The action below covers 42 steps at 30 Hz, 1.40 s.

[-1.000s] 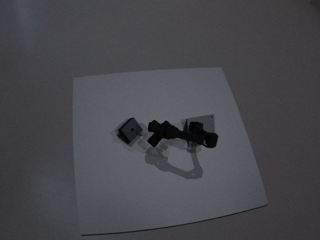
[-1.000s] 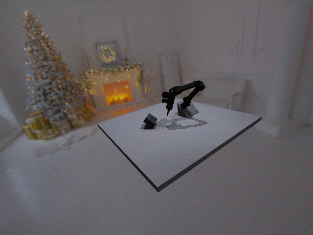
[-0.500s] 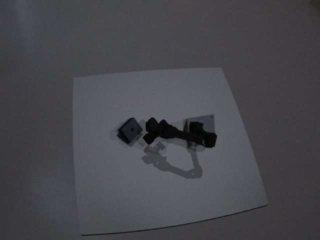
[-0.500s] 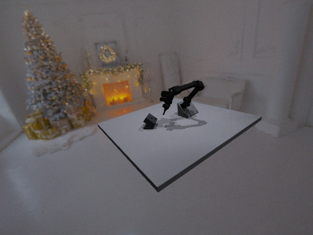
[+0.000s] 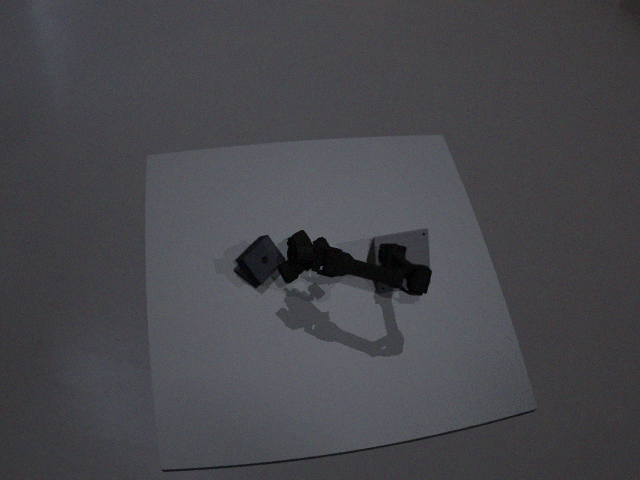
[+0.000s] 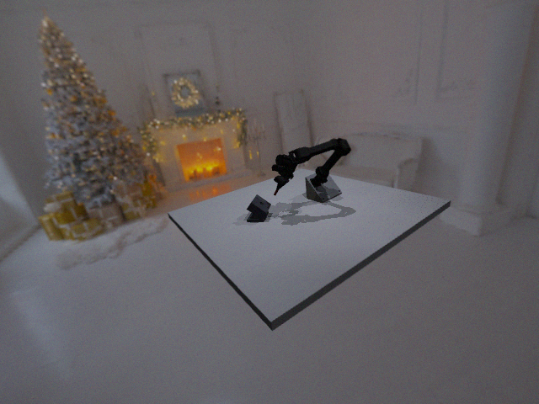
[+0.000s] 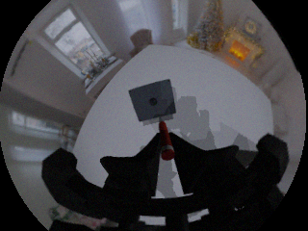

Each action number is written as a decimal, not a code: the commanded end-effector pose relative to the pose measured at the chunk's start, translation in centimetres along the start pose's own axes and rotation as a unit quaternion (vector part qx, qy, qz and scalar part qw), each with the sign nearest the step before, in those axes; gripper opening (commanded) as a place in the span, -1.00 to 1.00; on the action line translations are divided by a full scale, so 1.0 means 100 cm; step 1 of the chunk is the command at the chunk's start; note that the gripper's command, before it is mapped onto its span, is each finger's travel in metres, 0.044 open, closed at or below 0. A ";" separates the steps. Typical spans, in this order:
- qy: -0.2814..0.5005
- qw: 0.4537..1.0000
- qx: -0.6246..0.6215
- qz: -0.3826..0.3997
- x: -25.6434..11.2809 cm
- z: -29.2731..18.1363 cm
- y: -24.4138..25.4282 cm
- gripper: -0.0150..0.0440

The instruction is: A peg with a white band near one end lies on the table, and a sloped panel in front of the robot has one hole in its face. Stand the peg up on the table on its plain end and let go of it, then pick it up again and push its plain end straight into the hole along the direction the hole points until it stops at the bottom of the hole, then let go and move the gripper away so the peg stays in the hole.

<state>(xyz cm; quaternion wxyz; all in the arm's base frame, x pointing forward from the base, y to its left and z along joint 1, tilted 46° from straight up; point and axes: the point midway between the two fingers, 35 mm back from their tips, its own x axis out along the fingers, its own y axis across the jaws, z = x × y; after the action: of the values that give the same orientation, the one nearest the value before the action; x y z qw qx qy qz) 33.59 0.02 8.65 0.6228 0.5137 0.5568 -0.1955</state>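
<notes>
The red peg (image 7: 164,128) (image 6: 275,191) is held in my gripper (image 7: 164,135) (image 6: 277,185), which is shut on it. In the wrist view its white band is near the end closer to the camera, and its plain end points away, tilted down towards the panel. The dark sloped panel (image 5: 252,261) (image 6: 257,205) (image 7: 142,106) stands on the table, its face turned towards the arm. Its round hole (image 5: 264,259) (image 7: 153,101) is empty. The plain end is above the table, apart from the panel, just below the panel's lower edge in the wrist view. The arm hides the fingertips in the top view.
The arm's wedge-shaped base mount (image 5: 417,248) (image 6: 324,193) stands behind the gripper, on the far side from the panel. The white table (image 5: 330,413) (image 6: 278,265) carries the arm's shadow beside the panel.
</notes>
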 end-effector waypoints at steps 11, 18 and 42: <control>-0.034 0.999 0.029 0.011 0.007 0.017 0.010 -0.49; -0.038 0.999 0.033 0.013 0.019 0.021 0.012 -0.49; -0.049 0.998 0.040 0.019 0.054 0.030 0.016 -0.49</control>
<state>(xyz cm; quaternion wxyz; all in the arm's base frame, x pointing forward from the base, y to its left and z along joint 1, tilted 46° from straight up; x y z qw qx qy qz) 37.87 -0.08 4.34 0.6303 0.5391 0.5097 -0.2287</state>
